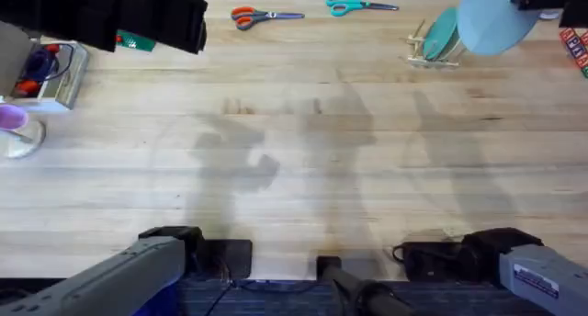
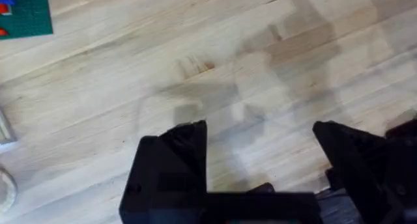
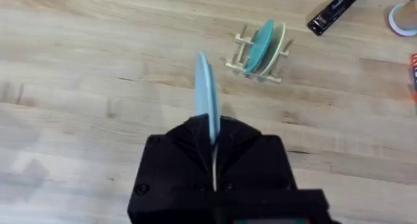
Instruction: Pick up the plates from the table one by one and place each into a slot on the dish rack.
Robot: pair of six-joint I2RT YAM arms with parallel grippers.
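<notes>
the right gripper (image 3: 214,152) is clamped on the rim of a light blue plate (image 3: 206,97), which stands on edge in the air, its flat faces turned sideways and its long axis running straight out from the fingers. ahead of it and a little to one side on the table (image 3: 98,74), well apart, sits the dish rack (image 3: 259,55) with a teal plate (image 3: 262,45) and a cream plate (image 3: 279,43) upright in its slots. the left gripper (image 2: 260,146) hangs open over bare wood.

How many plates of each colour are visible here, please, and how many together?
light blue round plastic plate, held by the right gripper: 1
teal-blue round plate, in the pale wooden dish rack: 1
pale cream round plate, in the rack: 1
Total: 3
</notes>
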